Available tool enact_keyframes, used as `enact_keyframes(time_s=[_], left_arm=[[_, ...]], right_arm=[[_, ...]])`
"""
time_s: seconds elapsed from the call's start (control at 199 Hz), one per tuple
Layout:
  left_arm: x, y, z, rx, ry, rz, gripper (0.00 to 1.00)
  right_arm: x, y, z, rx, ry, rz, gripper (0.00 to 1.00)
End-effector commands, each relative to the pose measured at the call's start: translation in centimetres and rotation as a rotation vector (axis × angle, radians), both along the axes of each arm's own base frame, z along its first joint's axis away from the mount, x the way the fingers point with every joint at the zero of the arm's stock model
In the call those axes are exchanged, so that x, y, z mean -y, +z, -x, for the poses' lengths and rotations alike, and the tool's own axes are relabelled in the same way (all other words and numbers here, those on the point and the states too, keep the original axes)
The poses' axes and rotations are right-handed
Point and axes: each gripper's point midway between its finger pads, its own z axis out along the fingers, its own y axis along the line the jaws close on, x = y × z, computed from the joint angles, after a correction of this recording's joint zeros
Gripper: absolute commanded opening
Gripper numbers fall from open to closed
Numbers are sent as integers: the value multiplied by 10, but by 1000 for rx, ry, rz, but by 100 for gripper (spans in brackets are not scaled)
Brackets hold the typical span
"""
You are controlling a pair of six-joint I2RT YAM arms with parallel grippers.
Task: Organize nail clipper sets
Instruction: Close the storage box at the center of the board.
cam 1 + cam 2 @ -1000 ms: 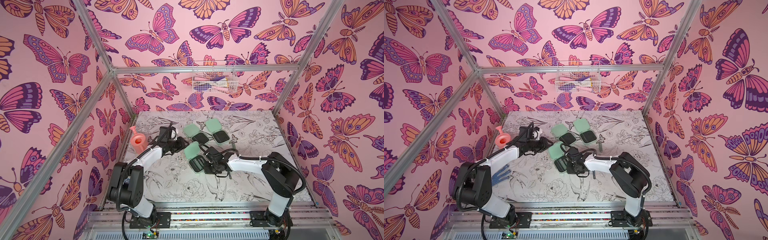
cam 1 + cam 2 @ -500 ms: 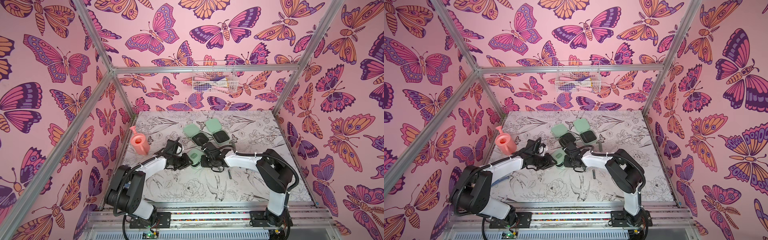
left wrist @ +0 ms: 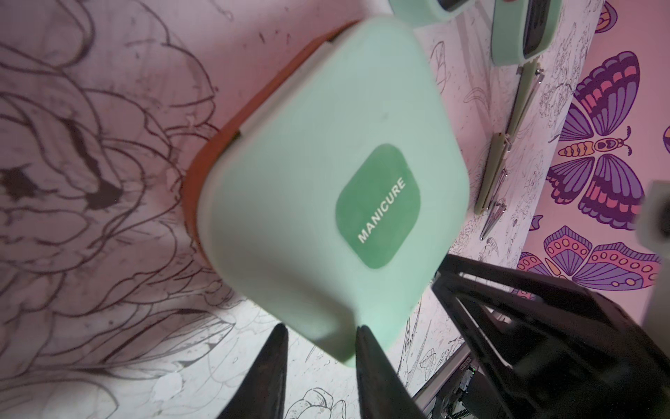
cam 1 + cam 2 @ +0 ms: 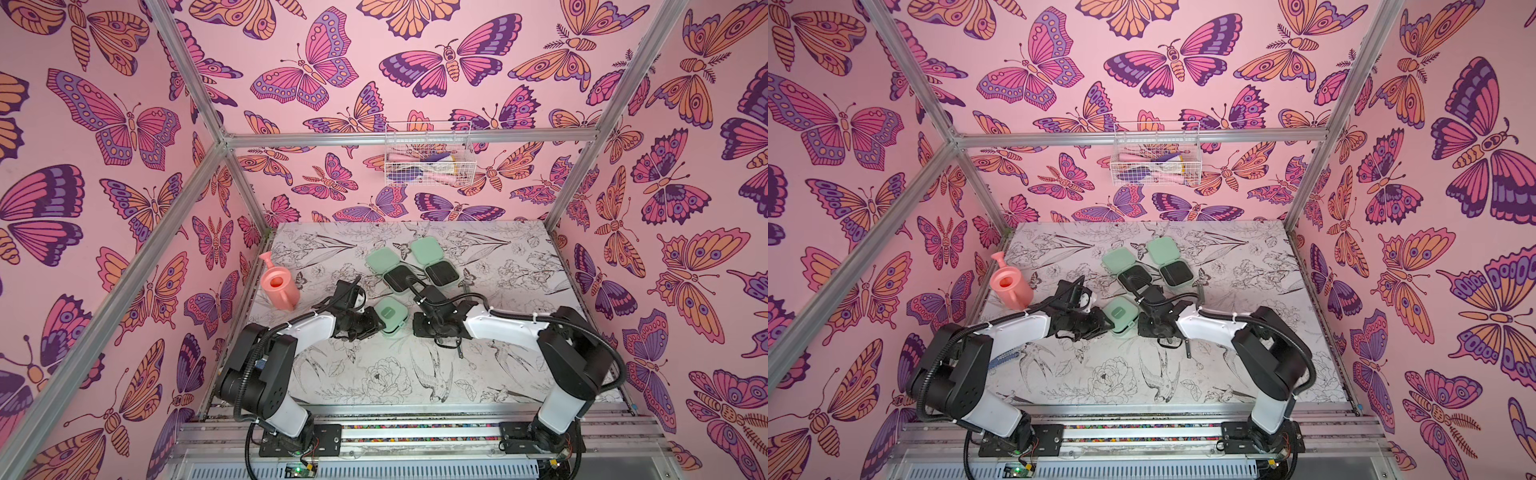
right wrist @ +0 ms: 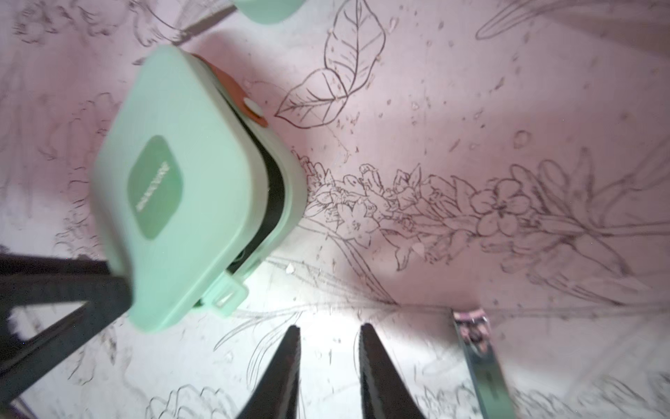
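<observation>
A mint-green case (image 4: 390, 316) of the nail clipper sets lies at mid-table, its lid down but slightly ajar, with black showing in the gap (image 5: 275, 192). My left gripper (image 3: 321, 328) is at its left corner, jaws narrowly apart, and the corner reaches between the fingertips (image 3: 362, 337). My right gripper (image 5: 330, 328) hovers just right of the case's latch tab (image 5: 228, 294), open, with only table between its fingers. Two more cases (image 4: 397, 276) (image 4: 440, 272) lie open behind, black insides up. A grey nail clipper (image 5: 482, 362) lies beside the right gripper.
A pink watering can (image 4: 279, 286) stands at the table's left edge. A white wire basket (image 4: 428, 162) hangs on the back wall. Slim loose tools (image 3: 493, 174) lie right of the open cases. The pink butterfly walls close in three sides.
The front case, open a second ago, now has its lid down. My left arm moved down from the case's raised lid to its corner. My right jaws have opened and drawn back.
</observation>
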Motion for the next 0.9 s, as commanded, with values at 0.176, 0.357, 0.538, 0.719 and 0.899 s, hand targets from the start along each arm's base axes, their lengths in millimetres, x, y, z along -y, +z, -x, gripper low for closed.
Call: enact_keyframes(time_s=[0.176, 0.357, 0.538, 0.719, 0.899], left_arm=[[0, -21, 2, -40, -1, -51, 34], [-2, -22, 6, -44, 3, -57, 34], [-2, -20, 6, -39, 5, -52, 34], [-2, -20, 6, -40, 8, -52, 34], [-1, -12, 6, -31, 9, -39, 34]], right_arm=[[-26, 47, -15, 55, 44, -76, 47], [-38, 21, -26, 17, 41, -27, 47], [-31, -12, -22, -34, 24, 56, 42], [-25, -42, -17, -75, -3, 94, 34], [-26, -54, -20, -85, -6, 111, 33]])
